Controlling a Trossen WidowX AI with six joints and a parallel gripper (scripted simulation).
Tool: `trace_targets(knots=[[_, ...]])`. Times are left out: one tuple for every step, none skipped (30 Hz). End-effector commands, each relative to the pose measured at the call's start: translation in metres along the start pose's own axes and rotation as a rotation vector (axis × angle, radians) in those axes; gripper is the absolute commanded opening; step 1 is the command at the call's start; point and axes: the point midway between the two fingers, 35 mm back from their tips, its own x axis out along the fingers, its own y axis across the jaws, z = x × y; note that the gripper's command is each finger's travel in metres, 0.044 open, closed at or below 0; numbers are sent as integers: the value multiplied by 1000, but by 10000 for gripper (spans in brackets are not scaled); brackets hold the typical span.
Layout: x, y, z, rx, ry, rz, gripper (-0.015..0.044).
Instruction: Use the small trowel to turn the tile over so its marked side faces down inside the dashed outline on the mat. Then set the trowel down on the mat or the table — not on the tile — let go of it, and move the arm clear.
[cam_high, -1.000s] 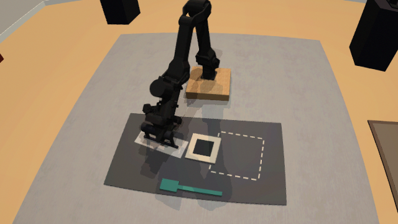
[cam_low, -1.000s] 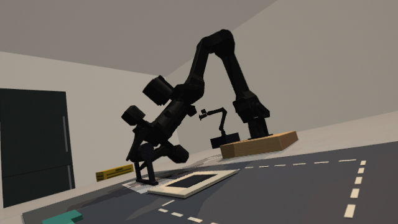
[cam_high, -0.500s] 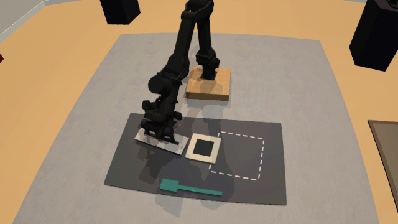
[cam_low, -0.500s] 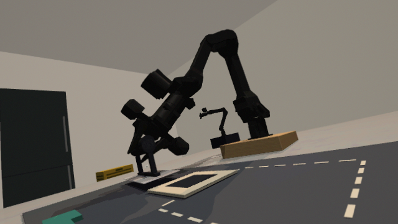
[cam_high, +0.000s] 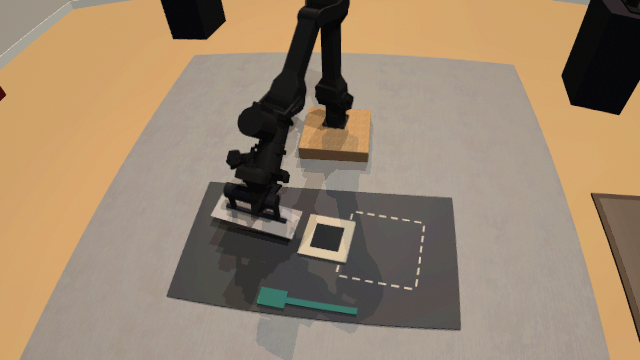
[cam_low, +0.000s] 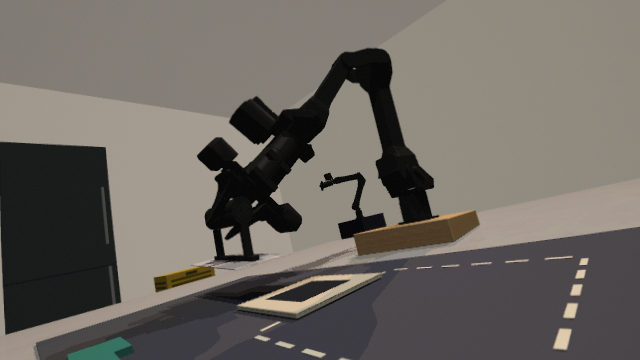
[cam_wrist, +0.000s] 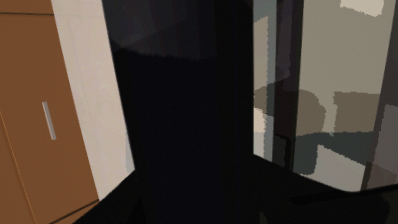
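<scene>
The trowel (cam_high: 291, 223) (cam_low: 266, 258) has a pale flat blade and a raised black handle. My gripper (cam_high: 254, 193) (cam_low: 240, 212) is shut on that handle, and the blade hangs slightly tilted above the mat's left part. In the wrist view the dark handle (cam_wrist: 185, 100) fills the middle and hides the blade. The cream tile (cam_high: 306, 246) (cam_low: 280, 311) lies flat on the mat, right of the trowel, its dark square facing up. The tile's right part overlaps the left side of the dashed outline (cam_high: 420, 255) (cam_low: 570, 310).
The dark mat (cam_high: 440, 300) (cam_low: 475, 310) carries a green tool (cam_high: 272, 297) (cam_low: 102, 350) with a square blade and thin handle, near its front edge. The wooden base block (cam_high: 335, 142) (cam_low: 415, 240) of my arm stands behind the mat.
</scene>
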Motion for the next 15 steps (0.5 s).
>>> trace_targets(knots=[[-2,0,-2,-52,8,17,0],[-2,0,-2,-52,8,17,0],[-2,0,-2,-52,8,17,0],[-2,0,-2,-52,8,17,0],[-2,0,-2,-52,8,17,0],[-2,0,-2,-52,8,17,0],[-2,0,-2,-52,8,17,0],[-2,-1,-2,-52,8,17,0],[-1,-2,-2,-52,8,17,0],[0,-3,-1,-52,8,17,0],[2,-4,-1,-52,8,17,0],[3,-5,-1,-52,8,17,0],[4,-7,-1,-52,8,17,0],[5,-8,-1,-52,8,17,0],[6,-9,-1,-52,8,17,0]])
